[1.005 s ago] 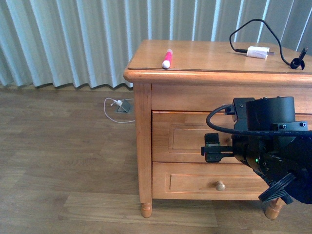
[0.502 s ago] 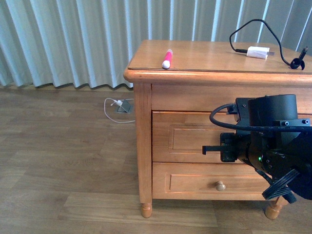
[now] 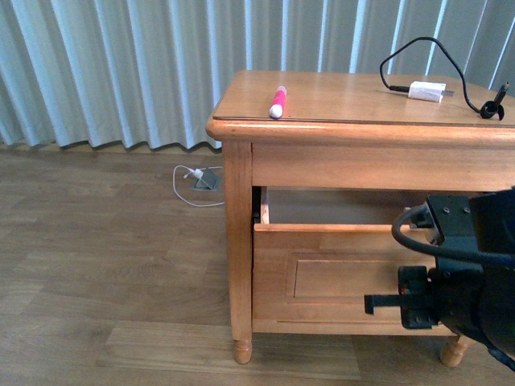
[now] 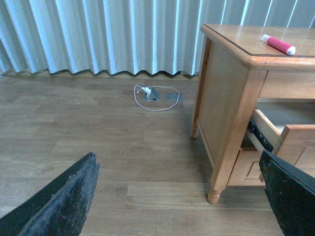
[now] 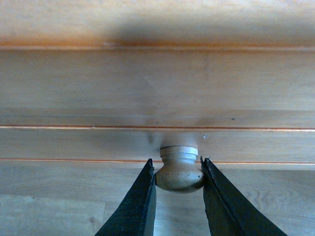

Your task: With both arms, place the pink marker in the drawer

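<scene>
The right gripper [image 5: 176,164] pinches the knob [image 5: 179,173] of the drawer [image 3: 322,269], which stands partly open. The marker [image 3: 277,102] lies on the cabinet [image 3: 362,100] top, near its left edge. The left gripper [image 4: 177,196], spread wide and empty, hangs over the floor [image 4: 98,128] beside the cabinet.

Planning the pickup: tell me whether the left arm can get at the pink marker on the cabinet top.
Probably yes: the short pink white-capped marker lies bare on the honey wooden cabinet top, and the open left hand, beside the cabinet, has nothing between.
</scene>
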Controlling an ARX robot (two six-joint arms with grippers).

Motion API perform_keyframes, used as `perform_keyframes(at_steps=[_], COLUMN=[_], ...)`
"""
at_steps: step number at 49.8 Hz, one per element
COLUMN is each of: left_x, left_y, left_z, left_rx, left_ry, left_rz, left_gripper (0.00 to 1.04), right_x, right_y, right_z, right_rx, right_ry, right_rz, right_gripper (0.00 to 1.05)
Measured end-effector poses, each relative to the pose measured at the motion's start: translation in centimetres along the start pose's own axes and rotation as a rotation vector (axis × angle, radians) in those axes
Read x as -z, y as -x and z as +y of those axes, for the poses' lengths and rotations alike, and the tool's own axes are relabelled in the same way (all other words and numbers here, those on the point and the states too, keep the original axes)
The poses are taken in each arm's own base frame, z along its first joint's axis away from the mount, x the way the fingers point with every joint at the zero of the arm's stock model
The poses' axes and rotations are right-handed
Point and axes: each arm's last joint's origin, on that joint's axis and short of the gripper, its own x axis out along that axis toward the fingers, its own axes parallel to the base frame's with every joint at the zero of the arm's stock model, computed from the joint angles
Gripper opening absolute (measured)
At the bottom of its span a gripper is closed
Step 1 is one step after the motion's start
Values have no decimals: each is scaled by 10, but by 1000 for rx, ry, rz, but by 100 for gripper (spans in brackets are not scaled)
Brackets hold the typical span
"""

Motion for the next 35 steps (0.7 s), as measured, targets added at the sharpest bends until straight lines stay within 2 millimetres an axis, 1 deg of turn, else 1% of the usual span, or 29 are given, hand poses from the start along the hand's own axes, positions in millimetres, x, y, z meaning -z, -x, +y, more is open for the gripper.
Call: perform_keyframes(at_steps=[4,15,27,30,34,35], left_x=[0,0,0,0,0,0], left_y=[0,0,0,0,0,0], left_z=[0,0,0,0,0,0], left_rx=[0,0,0,0,0,0], left_ry=[0,0,0,0,0,0], left_rz=[0,0,0,0,0,0], left_gripper=[99,99,99,99,99,99], right_x=[7,19,28,29,27,27], right_y=[13,36,47,49,54,55], right_z=[-3,-8,-7,-7,-9,-9], right_rx=[-16,-58,-75,-74,-69,-68], right_ry=[4,36,63,64,58,57], right_rz=[10,54,52,50,54,54], right_gripper=[22,22,22,31,45,47])
